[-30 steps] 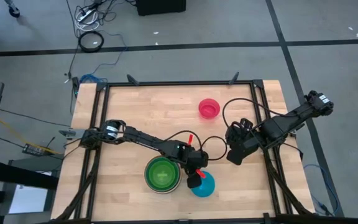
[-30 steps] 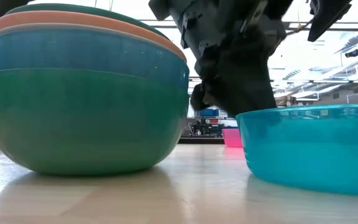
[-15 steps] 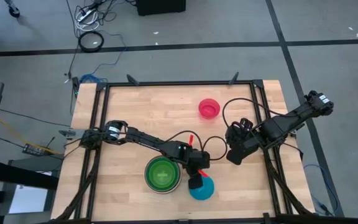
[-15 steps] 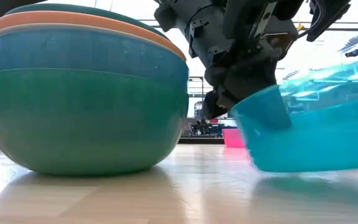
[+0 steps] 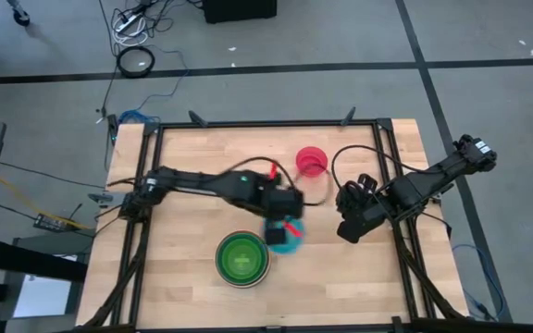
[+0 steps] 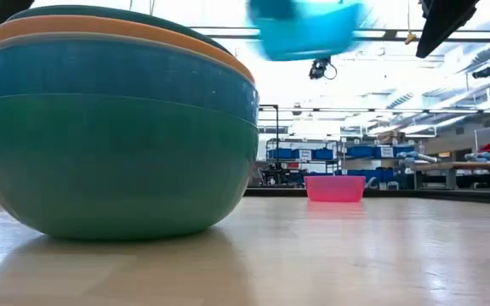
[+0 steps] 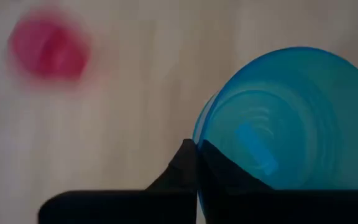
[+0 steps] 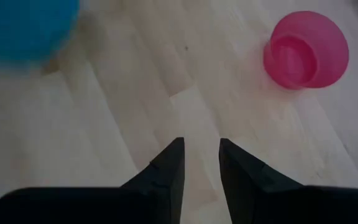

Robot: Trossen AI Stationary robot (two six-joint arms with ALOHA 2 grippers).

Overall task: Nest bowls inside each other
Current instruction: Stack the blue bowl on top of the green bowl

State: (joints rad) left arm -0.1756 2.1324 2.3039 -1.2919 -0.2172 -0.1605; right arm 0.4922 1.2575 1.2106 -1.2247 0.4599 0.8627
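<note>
A cyan bowl hangs in the air just past a stack of nested bowls, with my left gripper shut on it. The low view shows the cyan bowl high above the table. The stack rests by its base on the table near the front edge: teal outermost, then blue and orange rims, lime green innermost. A small pink bowl stands upright toward the far edge. My right gripper hovers open at the table's right, nothing between its fingers. My left gripper pinches the cyan bowl's rim, one finger inside the bowl and one outside. The fingers slant down from above. The bowl is lifted clear of the table and tipped, hanging from the held edge with its hollow facing the wrist camera.
A black frame runs around the wooden table. Bare wood lies between the stack and the pink bowl. My right arm reaches in from the right edge; cables loop near it.
My left gripper has taken hold of the cyan bowl, which stood on the table right of the stack. It first tipped the bowl up by one edge, then rose fast and went toward the far edge. The bowl is now lifted clear.
</note>
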